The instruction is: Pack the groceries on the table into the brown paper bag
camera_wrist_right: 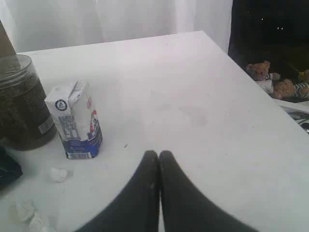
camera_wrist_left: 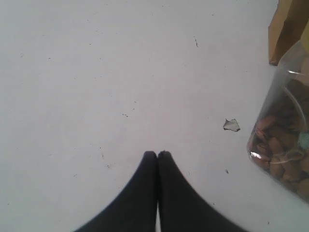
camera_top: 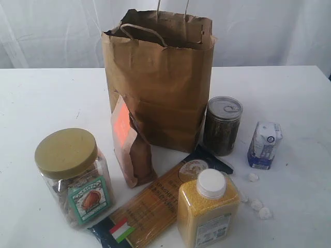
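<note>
far left on the white table (camera_top: 41, 98), gold-lidded clear jar (camera_top: 72, 175), upright. next, small brown pouch with orange label (camera_top: 130, 150) against the brown paper bag (camera_top: 160, 88), open-topped, centre back. in front, long spaghetti pack (camera_top: 150, 206) lying flat, white-capped yellow-grain bottle (camera_top: 207, 209) beside it. then dark tin (camera_top: 222, 126), white-blue carton (camera_top: 265, 145), small white lumps (camera_top: 257, 204). left gripper (camera_wrist_left: 157, 153) pinched closed, empty, near the jar; right gripper (camera_wrist_right: 158, 153) likewise, near the carton.

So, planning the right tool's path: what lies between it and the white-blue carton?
Bare table with one tiny speck, per the right wrist view.
</note>
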You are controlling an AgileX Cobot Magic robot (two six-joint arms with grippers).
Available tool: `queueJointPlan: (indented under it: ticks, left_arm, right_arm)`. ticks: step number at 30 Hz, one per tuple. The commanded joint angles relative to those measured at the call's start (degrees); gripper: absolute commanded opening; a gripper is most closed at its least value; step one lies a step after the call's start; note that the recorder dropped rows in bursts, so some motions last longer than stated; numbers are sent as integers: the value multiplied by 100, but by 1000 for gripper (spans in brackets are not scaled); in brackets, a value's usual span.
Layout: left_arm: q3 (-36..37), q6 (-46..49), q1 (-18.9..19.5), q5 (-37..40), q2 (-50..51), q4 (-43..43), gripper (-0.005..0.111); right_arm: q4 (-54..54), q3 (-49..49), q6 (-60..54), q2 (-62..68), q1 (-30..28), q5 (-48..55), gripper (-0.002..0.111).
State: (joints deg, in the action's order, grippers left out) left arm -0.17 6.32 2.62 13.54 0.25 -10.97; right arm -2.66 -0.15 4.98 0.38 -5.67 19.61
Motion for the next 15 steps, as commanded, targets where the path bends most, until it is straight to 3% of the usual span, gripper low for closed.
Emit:
queueJointPlan:
  ticks: [1,6,11,15]
  left_arm:
    - [17,-6,10,8,-25,-41,0]
    - [17,-6,10,8,-25,-41,0]
    - [17,-6,10,8,-25,-41,0]
    - [17,-6,10,8,-25,-41,0]
  right_arm:
    - [-17,15,-8,-38,-60,-42,0]
    - [-898,15,-961,-38,-60,-300,0]
    - [2,15,-298,-38,-60,-2334,0]
    - [-9,15,-498,-38,-60,-3604,0]
